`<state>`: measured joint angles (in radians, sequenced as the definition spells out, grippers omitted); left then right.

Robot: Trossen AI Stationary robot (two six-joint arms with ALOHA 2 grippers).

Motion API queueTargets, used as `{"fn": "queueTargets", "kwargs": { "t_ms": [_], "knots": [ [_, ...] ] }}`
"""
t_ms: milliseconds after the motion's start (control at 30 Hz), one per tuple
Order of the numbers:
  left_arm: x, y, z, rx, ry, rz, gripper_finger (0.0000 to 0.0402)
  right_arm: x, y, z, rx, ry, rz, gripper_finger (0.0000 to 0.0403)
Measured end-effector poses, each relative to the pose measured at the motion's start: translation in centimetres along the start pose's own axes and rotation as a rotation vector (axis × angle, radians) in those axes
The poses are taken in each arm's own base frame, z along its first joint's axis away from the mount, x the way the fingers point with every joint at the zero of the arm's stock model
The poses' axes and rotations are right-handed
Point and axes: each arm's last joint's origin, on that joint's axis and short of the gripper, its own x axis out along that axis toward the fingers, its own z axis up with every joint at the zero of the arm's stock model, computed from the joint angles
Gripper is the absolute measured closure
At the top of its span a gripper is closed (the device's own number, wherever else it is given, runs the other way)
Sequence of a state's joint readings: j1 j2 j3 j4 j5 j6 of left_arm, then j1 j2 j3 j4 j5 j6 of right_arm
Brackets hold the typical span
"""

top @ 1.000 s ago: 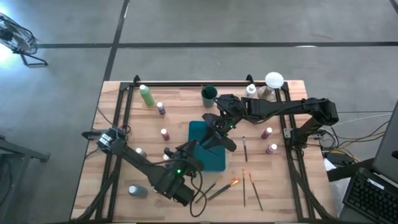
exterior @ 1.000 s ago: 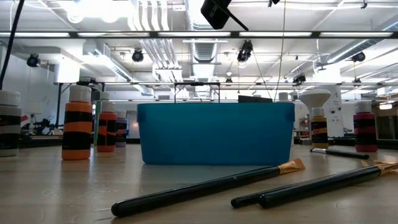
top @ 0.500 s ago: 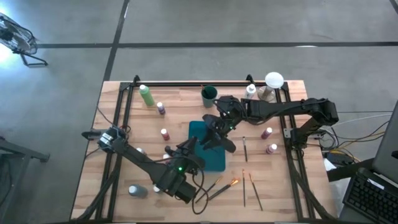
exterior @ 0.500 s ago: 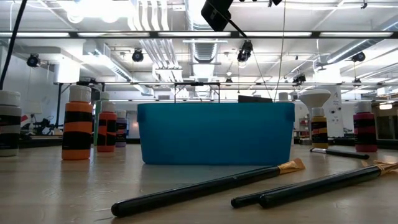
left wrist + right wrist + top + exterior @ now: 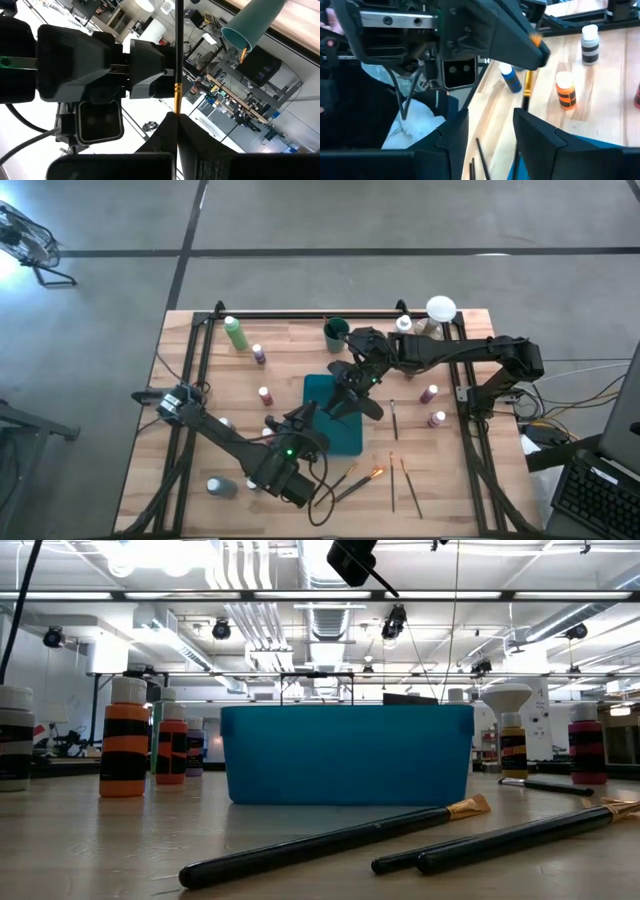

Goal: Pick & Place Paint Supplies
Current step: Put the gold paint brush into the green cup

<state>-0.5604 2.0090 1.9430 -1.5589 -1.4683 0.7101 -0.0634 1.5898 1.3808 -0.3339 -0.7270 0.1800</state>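
Left wrist view: left gripper (image 5: 176, 116) fingers pinching brush (image 5: 177, 55), shaft running frame-vertical toward right gripper (image 5: 490, 131), fingers gaping empty.

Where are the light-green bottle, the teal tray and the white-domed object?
Light-green bottle (image 5: 235, 334), high view, on its body.
Teal tray (image 5: 346, 755), low view, on its front wall.
White-domed object (image 5: 440, 308), high view, on the dome's top.

Teal tray (image 5: 333, 427), dark green cup (image 5: 335, 332), light-green bottle (image 5: 236, 334), orange-and-black striped bottle (image 5: 125, 745), black-handled brushes (image 5: 330, 842) with copper ferrules, pale wood table (image 5: 290, 350).
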Motion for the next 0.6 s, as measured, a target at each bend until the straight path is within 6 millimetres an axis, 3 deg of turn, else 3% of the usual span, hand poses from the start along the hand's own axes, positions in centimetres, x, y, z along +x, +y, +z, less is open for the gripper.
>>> {"fn": "queueTargets", "kwargs": {
  "t_ms": [300, 600],
  "knots": [
    [0.0, 0.0, 0.0, -0.005, -0.001, -0.001, 0.0401, -0.1, -0.7, 0.0, -0.035, -0.01, -0.091, 0.0274],
    [0.1, 0.1, 0.1, -0.012, 0.0, -0.002, 0.0401, 1.7, -2.2, -0.7, -0.009, 0.024, -0.1, 0.0246]
  ]
}}
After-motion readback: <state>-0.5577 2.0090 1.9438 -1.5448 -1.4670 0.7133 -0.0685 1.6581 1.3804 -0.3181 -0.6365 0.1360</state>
